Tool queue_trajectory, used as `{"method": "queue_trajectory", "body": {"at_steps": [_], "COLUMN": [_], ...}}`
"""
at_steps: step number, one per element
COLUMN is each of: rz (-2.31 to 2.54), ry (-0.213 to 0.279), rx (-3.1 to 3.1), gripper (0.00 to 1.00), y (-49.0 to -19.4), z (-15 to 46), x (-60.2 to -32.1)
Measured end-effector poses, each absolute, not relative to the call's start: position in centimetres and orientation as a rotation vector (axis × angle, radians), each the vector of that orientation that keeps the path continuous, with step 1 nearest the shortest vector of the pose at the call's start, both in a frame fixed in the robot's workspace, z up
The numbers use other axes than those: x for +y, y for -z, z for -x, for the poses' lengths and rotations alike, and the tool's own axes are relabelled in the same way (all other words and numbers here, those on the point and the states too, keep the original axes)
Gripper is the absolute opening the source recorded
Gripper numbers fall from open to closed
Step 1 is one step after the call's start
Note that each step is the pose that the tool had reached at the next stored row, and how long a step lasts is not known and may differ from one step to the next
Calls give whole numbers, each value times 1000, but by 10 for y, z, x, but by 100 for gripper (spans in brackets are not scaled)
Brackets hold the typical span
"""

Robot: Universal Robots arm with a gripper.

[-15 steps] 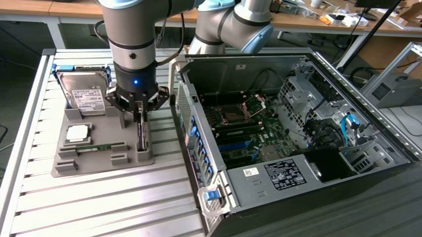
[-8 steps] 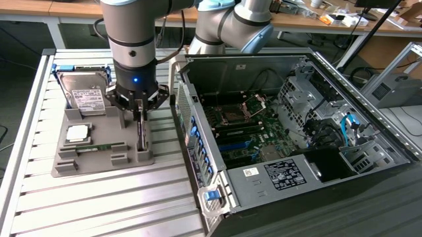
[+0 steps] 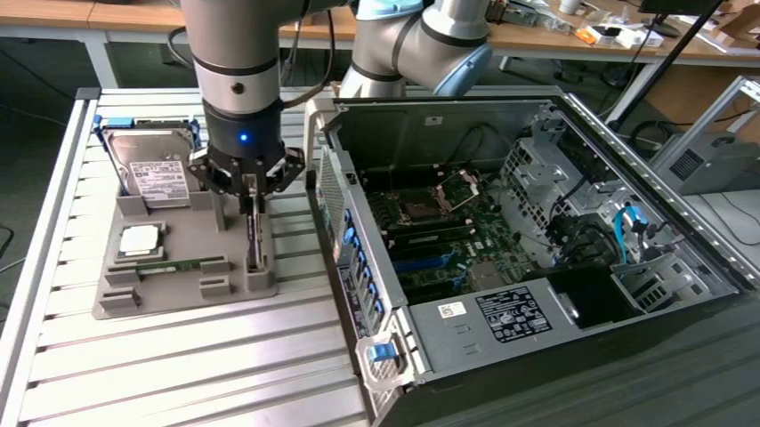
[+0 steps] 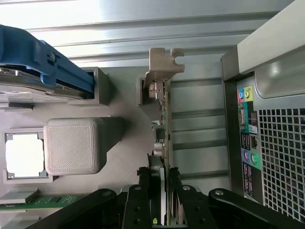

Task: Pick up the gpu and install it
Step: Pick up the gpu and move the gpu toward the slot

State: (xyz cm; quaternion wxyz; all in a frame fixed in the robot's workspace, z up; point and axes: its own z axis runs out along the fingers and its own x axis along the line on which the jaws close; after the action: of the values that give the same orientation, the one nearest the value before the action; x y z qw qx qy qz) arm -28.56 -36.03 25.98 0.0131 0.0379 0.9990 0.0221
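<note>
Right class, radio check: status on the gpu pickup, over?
Gripper fingers shut on top edge of the gpu. It stands upright in the grey tray slot. Open computer case alongside, exterior view's right.

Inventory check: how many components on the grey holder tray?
4: hard drive at the far end, CPU in the middle, RAM stick next to it, gpu on edge in its slot, gripper closed on it. None appear hidden.

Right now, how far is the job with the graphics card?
Done: the gripper is shut on the graphics card. In hand: the card stands on edge in its slot of the grey tray, not yet lifted. Left: the lift and the fitting into the open computer case beside the tray.
</note>
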Motion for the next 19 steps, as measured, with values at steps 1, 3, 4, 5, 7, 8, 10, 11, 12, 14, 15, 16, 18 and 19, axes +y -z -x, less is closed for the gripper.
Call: {"method": "queue_trajectory", "body": {"at_steps": [1,3,4,5,7,8,10,11,12,14,15,16,18,19], "rz": [-118,-118,-118,-118,-118,-118,-118,-118,-118,-118,-118,-118,-118,-118], "ry": [-69,-69,-69,-69,-69,-69,-69,-69,-69,-69,-69,-69,-69,-69], "rx": [3113,3113,3112,3113,3112,3112,3113,3113,3113,3112,3112,3113,3112,3112], "gripper": [27,27,27,27,27,27,27,27,27,27,27,27,27,27], "y": [-261,-262,-263,-264,-265,-266,-267,-268,-269,-271,-272,-273,-275,-276], "z": [286,286,286,286,286,286,286,286,286,286,286,286,286,286], "x": [-360,-360,-360,-360,-360,-360,-360,-360,-360,-360,-360,-360,-360,-360]}}
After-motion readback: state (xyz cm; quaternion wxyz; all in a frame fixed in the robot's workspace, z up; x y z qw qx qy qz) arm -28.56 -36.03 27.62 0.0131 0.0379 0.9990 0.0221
